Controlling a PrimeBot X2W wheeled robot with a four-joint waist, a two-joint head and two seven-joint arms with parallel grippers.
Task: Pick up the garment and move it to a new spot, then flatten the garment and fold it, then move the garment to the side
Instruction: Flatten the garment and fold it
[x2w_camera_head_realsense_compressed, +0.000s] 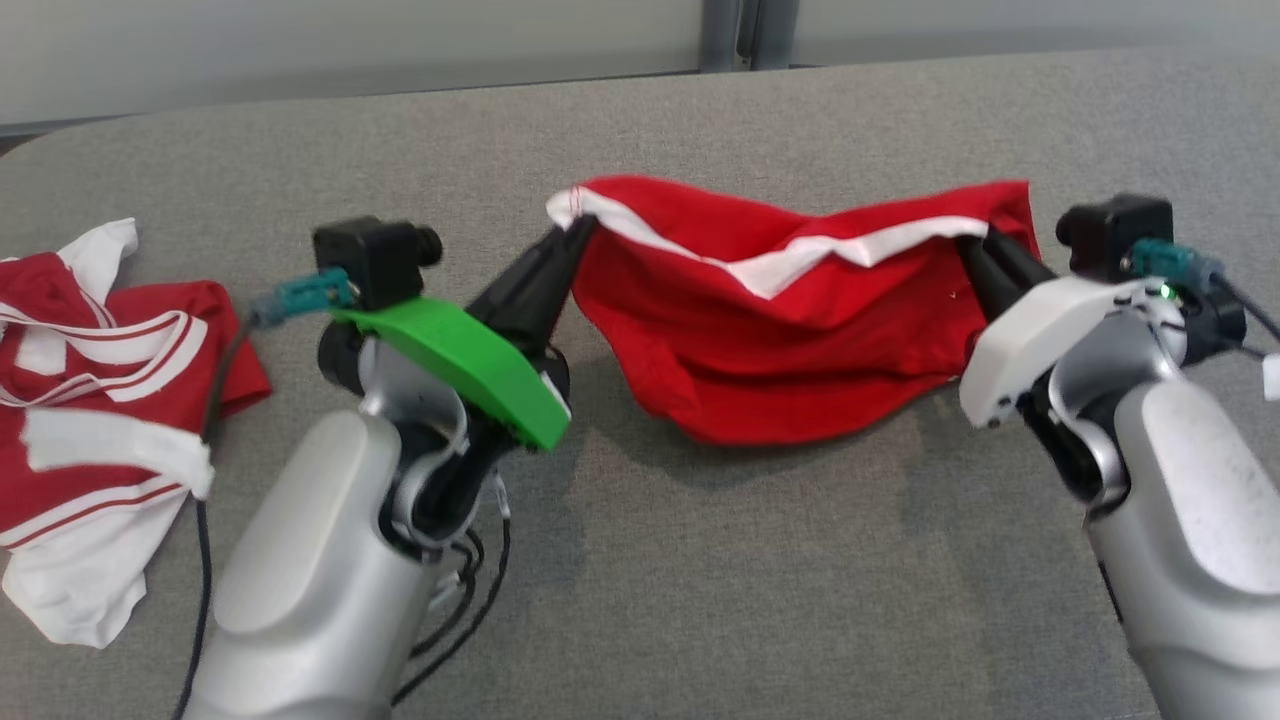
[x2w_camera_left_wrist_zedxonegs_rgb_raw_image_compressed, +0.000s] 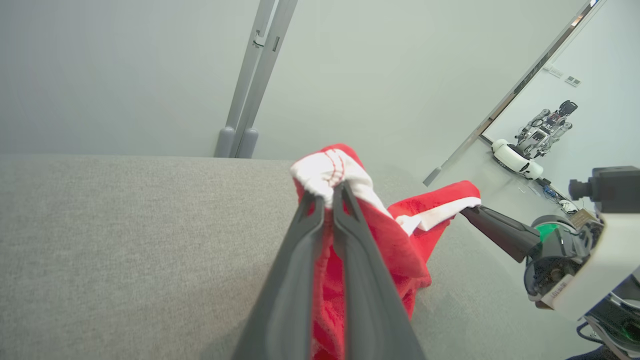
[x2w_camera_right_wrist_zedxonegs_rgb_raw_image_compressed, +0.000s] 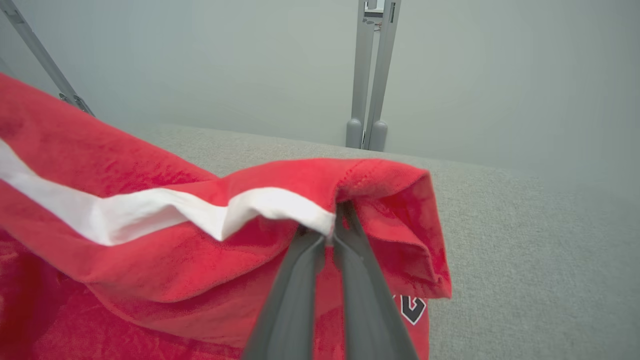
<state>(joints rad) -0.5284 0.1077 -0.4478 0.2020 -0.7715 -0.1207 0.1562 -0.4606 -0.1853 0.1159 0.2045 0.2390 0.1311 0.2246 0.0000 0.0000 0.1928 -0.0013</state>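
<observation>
Head view, hold: left pincer (x2w_camera_head_realsense_compressed: 578, 232) and right pincer (x2w_camera_head_realsense_compressed: 975, 242) are each clamped tight on an upper corner of the red garment (x2w_camera_head_realsense_compressed: 790, 340), mid-frame, probably to spread it for flattening on the table (x2w_camera_head_realsense_compressed: 700, 600).
Head view, unclear: whether its sagging bottom touches the table.
Left wrist view: tips pinch one corner; lower cloth cut off at the bottom edge.
Right wrist view: tips pinch the other corner; a dark print (x2w_camera_right_wrist_zedxonegs_rgb_raw_image_compressed: 412, 307), lower right, is half hidden.

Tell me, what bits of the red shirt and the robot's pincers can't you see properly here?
Black emblem on the red garment: right wrist view, partly under a fold.
Right pincer tips: right wrist view, tucked under the hem.
Second garment: head view, cut by the left edge.
Far-off robot: left wrist view, too small.
</observation>
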